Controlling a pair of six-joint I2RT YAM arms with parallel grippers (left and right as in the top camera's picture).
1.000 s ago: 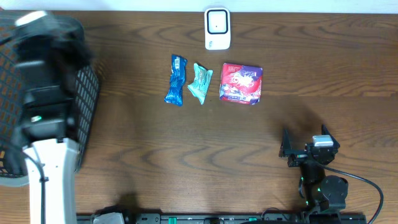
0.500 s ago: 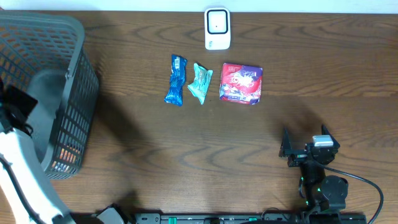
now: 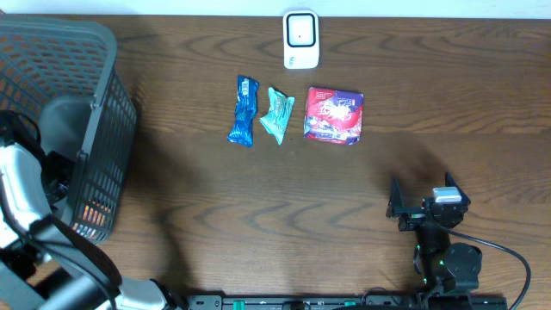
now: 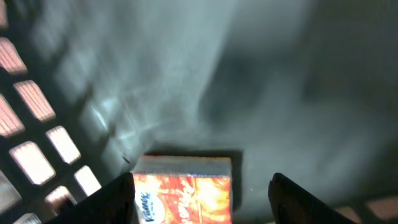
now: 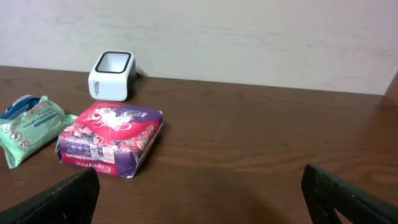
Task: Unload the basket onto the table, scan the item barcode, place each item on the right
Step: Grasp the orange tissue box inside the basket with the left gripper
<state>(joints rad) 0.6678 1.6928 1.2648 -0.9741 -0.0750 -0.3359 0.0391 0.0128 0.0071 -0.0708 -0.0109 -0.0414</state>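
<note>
The white barcode scanner (image 3: 300, 39) (image 5: 112, 74) stands at the table's far edge. In front of it lie a blue wrapper (image 3: 244, 110), a teal packet (image 3: 277, 114) (image 5: 31, 121) and a purple-red pack (image 3: 334, 114) (image 5: 112, 138). My left gripper (image 4: 202, 190) is down inside the grey basket (image 3: 103, 112), open, its fingers either side of an orange tissue pack (image 4: 183, 193) (image 3: 90, 213) on the basket floor. The left finger is close against the pack; the right one stands apart. My right gripper (image 5: 199, 190) (image 3: 422, 207) rests open near the front right, with nothing in it.
The basket's mesh wall (image 4: 37, 130) rises close on the right of my left gripper. My left arm (image 3: 21, 207) reaches over the basket's near rim at the table's left edge.
My left arm has swung down from above the basket into its near side. The right arm and the items on the table have not moved.
</note>
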